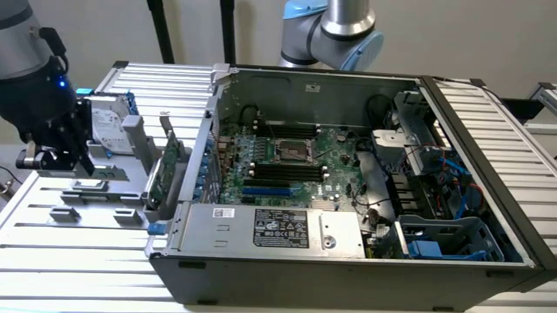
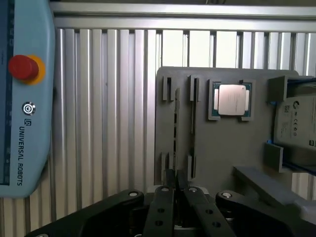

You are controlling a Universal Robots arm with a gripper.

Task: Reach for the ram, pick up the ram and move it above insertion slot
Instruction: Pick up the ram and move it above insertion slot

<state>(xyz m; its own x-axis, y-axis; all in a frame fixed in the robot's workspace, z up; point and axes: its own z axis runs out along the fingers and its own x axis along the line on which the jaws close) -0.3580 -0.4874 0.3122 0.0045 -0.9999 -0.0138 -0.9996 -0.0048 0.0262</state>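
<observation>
I judge the ram (image 2: 176, 128) to be light, stiff and fragile, so I'd pinch it across its 2 flat faces near mid-length on the top edge, clear of the chips and contacts. From my wrist view it is just a thin dark strip held edge-on in my gripper, clear of the grey fixture (image 2: 232, 148); its green doesn't show at this angle. My gripper (image 2: 176, 174) hangs over the fixture, jaws drawn together with the ram between them.
</observation>
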